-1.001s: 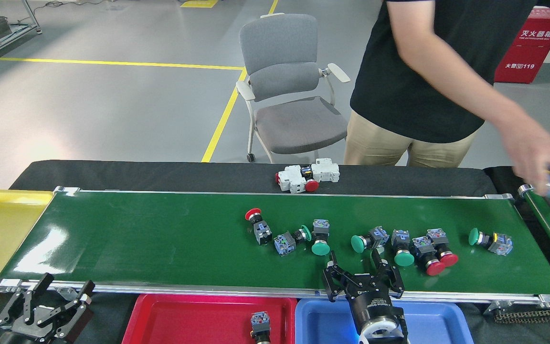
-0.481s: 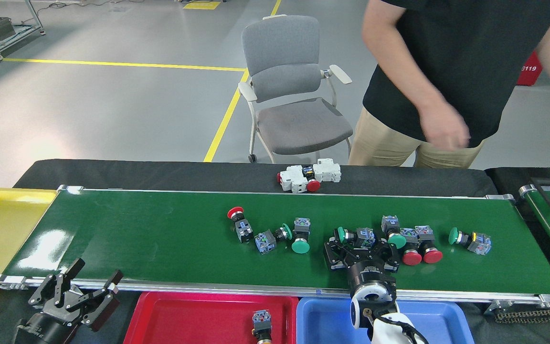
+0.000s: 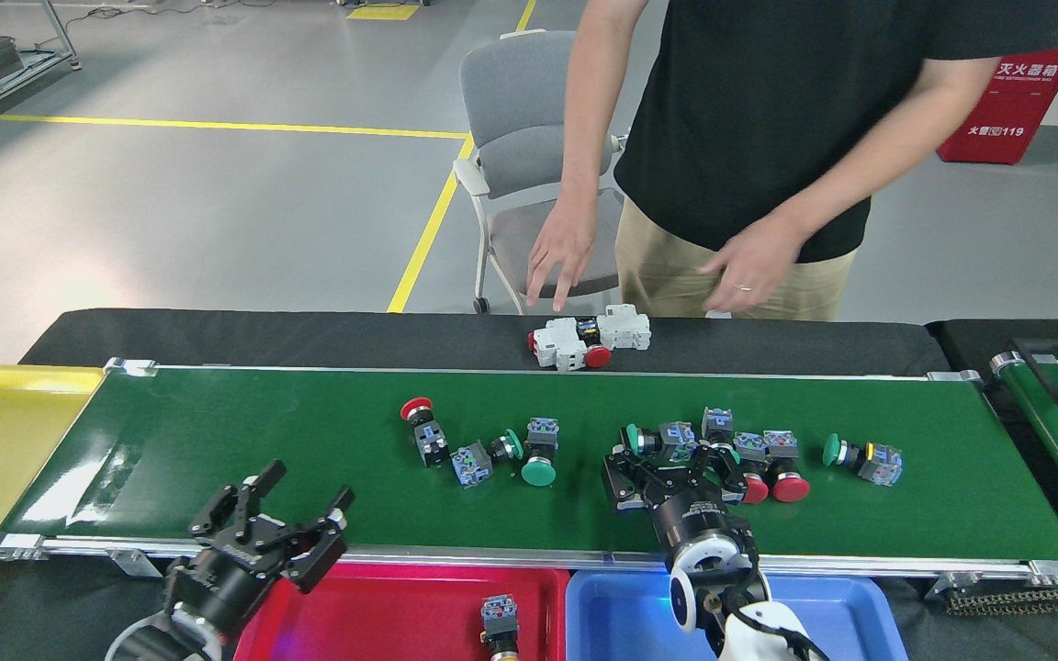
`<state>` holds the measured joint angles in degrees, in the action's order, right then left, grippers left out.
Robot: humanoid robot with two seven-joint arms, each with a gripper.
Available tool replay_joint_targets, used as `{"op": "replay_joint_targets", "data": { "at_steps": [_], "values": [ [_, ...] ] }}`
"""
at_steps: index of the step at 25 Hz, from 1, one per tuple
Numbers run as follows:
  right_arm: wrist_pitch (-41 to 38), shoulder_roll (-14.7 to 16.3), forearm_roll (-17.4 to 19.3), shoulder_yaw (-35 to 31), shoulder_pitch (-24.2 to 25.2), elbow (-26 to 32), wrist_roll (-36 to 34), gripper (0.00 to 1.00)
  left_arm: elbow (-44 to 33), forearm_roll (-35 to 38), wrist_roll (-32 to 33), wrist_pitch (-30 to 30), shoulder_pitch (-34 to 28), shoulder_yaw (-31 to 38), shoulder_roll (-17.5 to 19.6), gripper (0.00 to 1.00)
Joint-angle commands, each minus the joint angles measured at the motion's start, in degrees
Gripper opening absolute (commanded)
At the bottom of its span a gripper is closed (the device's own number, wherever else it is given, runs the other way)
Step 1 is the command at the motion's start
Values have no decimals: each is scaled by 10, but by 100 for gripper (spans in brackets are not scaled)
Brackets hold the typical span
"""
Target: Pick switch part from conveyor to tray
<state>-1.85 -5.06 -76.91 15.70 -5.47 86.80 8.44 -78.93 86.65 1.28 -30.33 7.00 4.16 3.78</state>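
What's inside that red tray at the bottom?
The red tray holds one switch part near its right side. Its left corner is hidden behind the left gripper.

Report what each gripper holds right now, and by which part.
Neither holds anything yet. The left gripper hangs open and empty at the near rail. The right gripper is closing its jaws around a green-capped push-button switch on the dark-green conveyor belt.

Conveyor (image 3: 263, 431): left end bare, open to approach. Right half: switch parts (image 3: 713, 445) clustered touching, right gripper (image 3: 671, 473) among them. Person's hand (image 3: 566, 248) overhangs far edge.
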Motion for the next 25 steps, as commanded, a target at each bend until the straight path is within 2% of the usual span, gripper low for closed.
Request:
{"op": "replay_joint_targets", "data": {
  "at_steps": [1,4,7,8,9,10,12,15,20,22,25],
  "values": [
    [-129,7,2,-1,32,47,6,38,-2,11,0,29,14,-10,-5,100],
    [-264,1,2,5,76,58,11,39,22,11,0,39,33,-20,-5,100],
    [-327,1,2,42,95,59,13,45,67,12,0,61,62,-27,-4,100],
    [-334,2,2,56,96,59,13,53,83,12,0,70,74,-29,-3,100],
    [-338,4,2,71,97,59,14,78,97,12,-1,75,85,-32,-1,100],
    [-343,4,2,82,96,59,14,94,106,12,-2,76,91,-32,1,100],
    [-356,5,2,92,97,59,15,98,124,12,-2,77,97,-33,2,100],
    [-381,4,2,90,96,60,15,98,148,12,-4,80,103,-33,0,100],
    [-378,5,3,84,92,62,16,98,200,44,-14,119,131,-35,-2,100],
    [-344,-2,3,57,90,69,16,98,210,46,-17,132,141,-35,-3,100],
    [-228,-24,3,15,75,80,16,98,222,46,-17,141,152,-34,-4,98]
  ]
}}
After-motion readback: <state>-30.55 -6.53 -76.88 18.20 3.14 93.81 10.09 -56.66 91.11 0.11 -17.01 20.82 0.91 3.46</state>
